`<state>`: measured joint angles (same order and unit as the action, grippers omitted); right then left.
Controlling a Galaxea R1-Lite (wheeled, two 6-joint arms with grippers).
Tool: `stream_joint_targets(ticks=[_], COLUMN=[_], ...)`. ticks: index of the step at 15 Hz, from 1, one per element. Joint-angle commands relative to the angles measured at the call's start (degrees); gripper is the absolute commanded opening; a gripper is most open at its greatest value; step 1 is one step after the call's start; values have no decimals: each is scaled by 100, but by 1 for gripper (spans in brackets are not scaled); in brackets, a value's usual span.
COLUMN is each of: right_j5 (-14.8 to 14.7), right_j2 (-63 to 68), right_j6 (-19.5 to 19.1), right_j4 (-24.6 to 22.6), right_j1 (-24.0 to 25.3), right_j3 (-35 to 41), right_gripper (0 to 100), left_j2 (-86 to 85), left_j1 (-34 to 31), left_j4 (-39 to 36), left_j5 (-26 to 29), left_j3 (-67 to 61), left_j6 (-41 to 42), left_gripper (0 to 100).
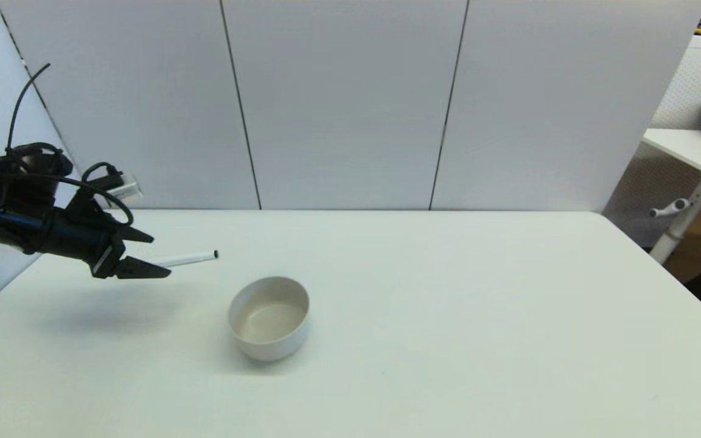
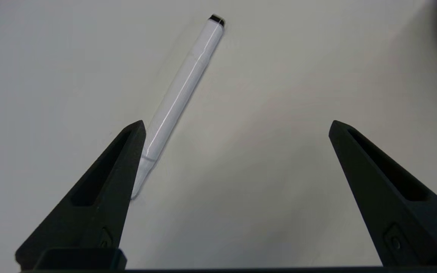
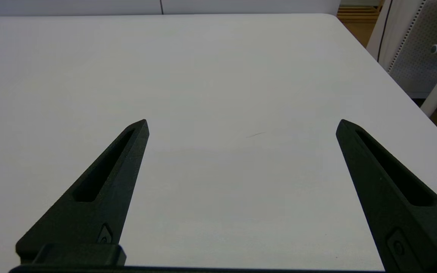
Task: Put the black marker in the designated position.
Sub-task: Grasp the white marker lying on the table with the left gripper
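Our left gripper (image 1: 154,252) hovers open over the black marker (image 1: 186,260), which lies on the table (image 1: 448,304) near the bowl (image 1: 269,316); off-centre, 1 finger could roll it away.

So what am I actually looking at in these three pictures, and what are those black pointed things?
It is a two-armed robot at a white table. The wide picture comes from a camera on its head. The other two come from cameras on its wrists, looking out between the two black fingers of each hand. Those are the pointed things.

The left hand hangs open just above the table on the robot's left. Beneath it lies the black marker, white with a black tip, by one finger but not gripped. A white bowl stands nearby, looking empty.

The right hand is also open, holds nothing and sees only bare table. It does not appear in the head picture.
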<state>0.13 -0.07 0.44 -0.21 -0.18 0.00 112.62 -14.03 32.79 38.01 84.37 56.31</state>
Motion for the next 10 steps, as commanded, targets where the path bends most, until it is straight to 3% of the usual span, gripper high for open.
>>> stream_joint_targets(ticks=[1, 4, 10], right_j5=[4, 4, 4], right_j2=[7, 7, 7], right_j6=[0, 0, 0], right_j4=[3, -6, 3], right_j1=[1, 1, 1], right_j3=[0, 0, 0], right_gripper=[100, 100, 100], left_j2=[595, 955, 1562], left_j1=[-311, -337, -407], left_j4=[78, 25, 78], left_j5=[919, 1341, 1349], left_j3=[273, 537, 1187], left_j6=[425, 530, 1313], left_gripper=[100, 100, 100])
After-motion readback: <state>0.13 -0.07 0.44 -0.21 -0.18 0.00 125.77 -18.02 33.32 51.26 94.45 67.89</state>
